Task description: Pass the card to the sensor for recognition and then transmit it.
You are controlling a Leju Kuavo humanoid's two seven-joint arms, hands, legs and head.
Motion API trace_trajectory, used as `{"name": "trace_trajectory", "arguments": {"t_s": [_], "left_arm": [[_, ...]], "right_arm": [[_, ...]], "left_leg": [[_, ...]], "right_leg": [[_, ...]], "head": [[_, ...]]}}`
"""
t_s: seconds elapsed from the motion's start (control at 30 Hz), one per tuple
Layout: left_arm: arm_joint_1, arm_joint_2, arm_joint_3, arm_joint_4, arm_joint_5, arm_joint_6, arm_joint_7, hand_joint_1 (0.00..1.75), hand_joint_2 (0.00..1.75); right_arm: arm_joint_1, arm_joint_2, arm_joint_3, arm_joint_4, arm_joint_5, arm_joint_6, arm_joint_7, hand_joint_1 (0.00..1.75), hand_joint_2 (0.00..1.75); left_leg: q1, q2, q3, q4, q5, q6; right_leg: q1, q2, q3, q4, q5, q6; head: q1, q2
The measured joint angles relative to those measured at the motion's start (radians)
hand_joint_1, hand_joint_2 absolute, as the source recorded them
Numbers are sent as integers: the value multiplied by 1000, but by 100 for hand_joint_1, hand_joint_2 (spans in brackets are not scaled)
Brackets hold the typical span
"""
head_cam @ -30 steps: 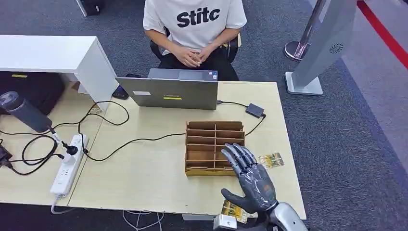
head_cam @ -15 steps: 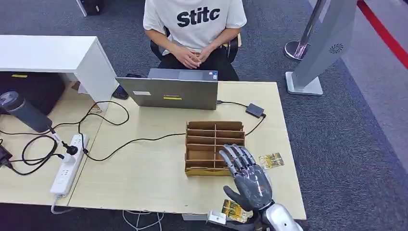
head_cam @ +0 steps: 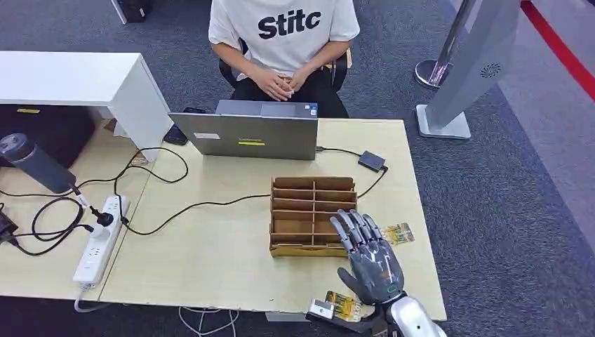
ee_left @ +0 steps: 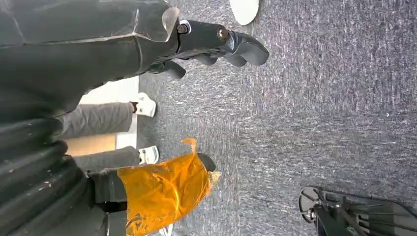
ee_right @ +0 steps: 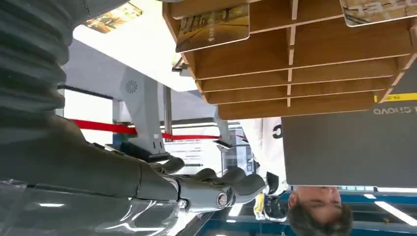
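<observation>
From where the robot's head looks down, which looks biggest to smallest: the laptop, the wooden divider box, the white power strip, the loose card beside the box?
1. laptop
2. wooden divider box
3. white power strip
4. loose card

The laptop and box look close in area, so their order is unsure.

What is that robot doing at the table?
The right robot hand is raised over the near right part of the wooden table, fingers spread, holding nothing. It hangs beside a brown divided card box. One card lies flat on the table just past the fingers, and another card sits at the table's near edge by the wrist. A person sits across the table behind a laptop, hands folded. No card has been picked up yet.
</observation>
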Motion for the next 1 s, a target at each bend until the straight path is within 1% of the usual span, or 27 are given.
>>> {"name": "trace_trajectory", "arguments": {"t_s": [0.3,0.7,1.0], "left_arm": [[0,0,0,0,-5,0,0,0,175],[0,0,0,0,-8,0,0,0,175],[-1,0,0,0,-14,0,0,0,175]], "right_arm": [[0,8,-10,2,27,10,25,0,175],[-5,26,-18,15,37,24,27,0,175],[-21,47,-4,39,37,32,26,0,175]], "left_leg": [[0,0,0,0,0,0],[0,0,0,0,0,0],[0,0,0,0,0,0]], "right_leg": [[0,0,0,0,0,0],[0,0,0,0,0,0],[0,0,0,0,0,0]], "head": [[0,0],[0,0],[0,0]]}}
